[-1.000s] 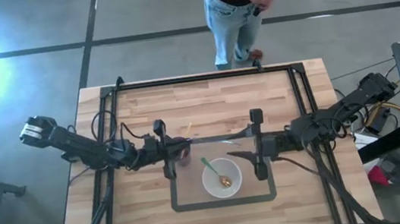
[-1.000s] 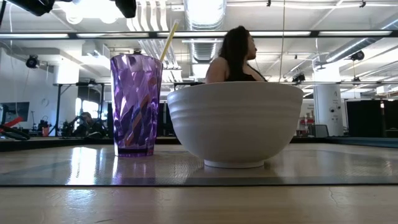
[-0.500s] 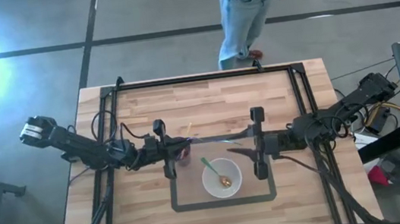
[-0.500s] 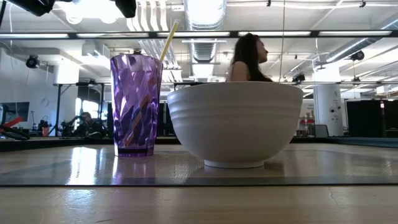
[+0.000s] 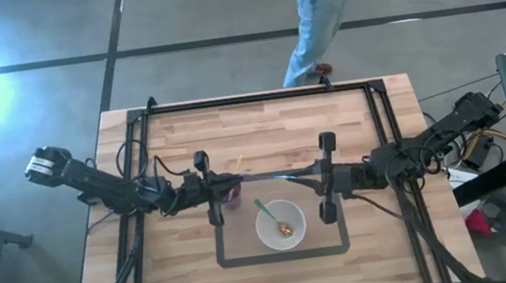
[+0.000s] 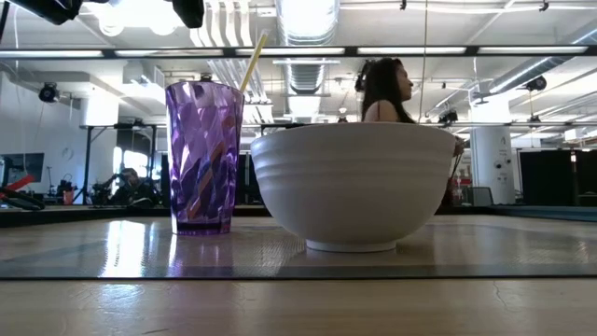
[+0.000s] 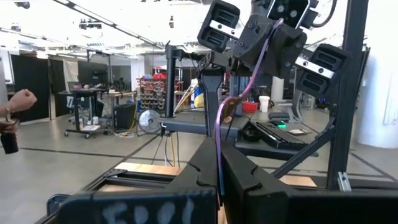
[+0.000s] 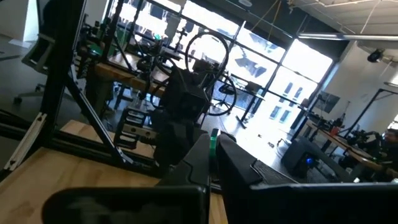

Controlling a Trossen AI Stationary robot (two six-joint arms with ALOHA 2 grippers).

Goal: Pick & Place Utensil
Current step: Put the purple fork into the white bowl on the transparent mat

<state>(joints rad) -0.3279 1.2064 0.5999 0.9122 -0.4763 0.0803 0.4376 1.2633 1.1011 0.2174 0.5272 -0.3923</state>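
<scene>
A thin purple iridescent utensil [image 5: 271, 172] hangs level above the table between my two grippers. My left gripper [image 5: 229, 179] is shut on its left end and my right gripper [image 5: 313, 169] is shut on its right end. Below them a purple faceted cup [image 6: 204, 157] stands on its base with a yellow stick [image 6: 253, 60] leaning in it. A white bowl [image 6: 353, 183] to the cup's right holds a green-handled gold spoon [image 5: 275, 218]. My left gripper pinches the utensil's left end [image 7: 219, 163] between its two fingers, coming level from the table's left and lying along it. The utensil runs on toward the other arm, clear of the table. My right gripper pinches the utensil's right end [image 8: 213, 135] between its two fingers, coming level from the table's right. In the left wrist view that end [image 7: 272, 32] disappears between its fingers.
A dark rectangular outline [image 5: 284, 254] on the wooden table [image 5: 166, 142] frames the cup and the bowl. Black frame rails [image 5: 257, 98] run along the far and side edges. A person [image 5: 319, 8] walks beyond the far edge.
My right gripper has shut on the utensil's right end; its fingers stood apart a second ago. My left gripper has kept its hold and place. The person beyond the far edge has walked toward the right.
</scene>
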